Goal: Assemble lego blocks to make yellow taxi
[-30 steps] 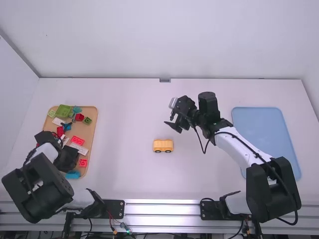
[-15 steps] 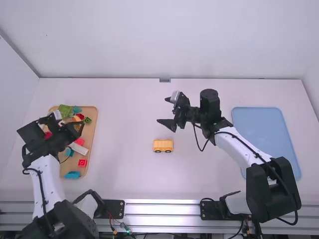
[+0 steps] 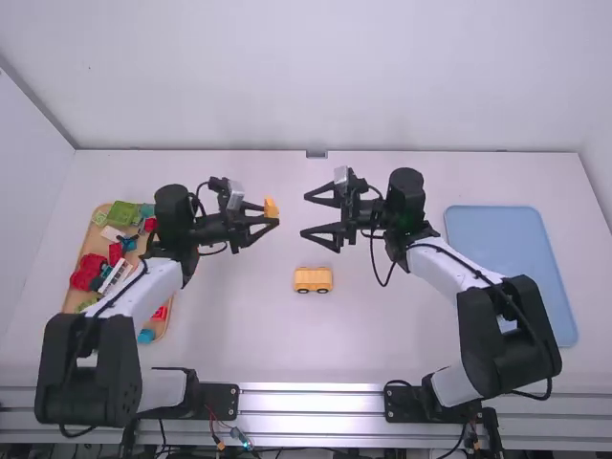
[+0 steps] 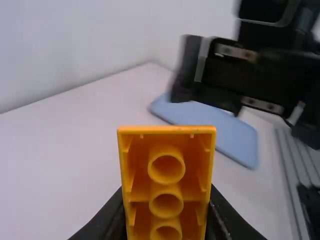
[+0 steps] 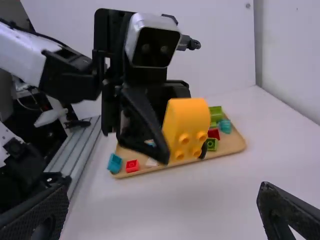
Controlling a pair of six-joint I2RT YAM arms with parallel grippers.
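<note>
Fingers of my left gripper [image 3: 271, 215] pinch a yellow block [image 3: 272, 205]; those of my right gripper [image 3: 305, 214] stand wide, facing it. Toy car [image 3: 313, 278] on table [image 3: 239, 335].

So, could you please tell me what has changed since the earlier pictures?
The left end effector swung from the tray toward the middle, now gripping an orange block. The right end effector, open, turned to face it. The yellow wheeled base and blue mat stayed put.

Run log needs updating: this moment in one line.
left gripper: holding yellow-orange block | right gripper: open, facing block | wheeled yellow body: on table | status: block unattached
</note>
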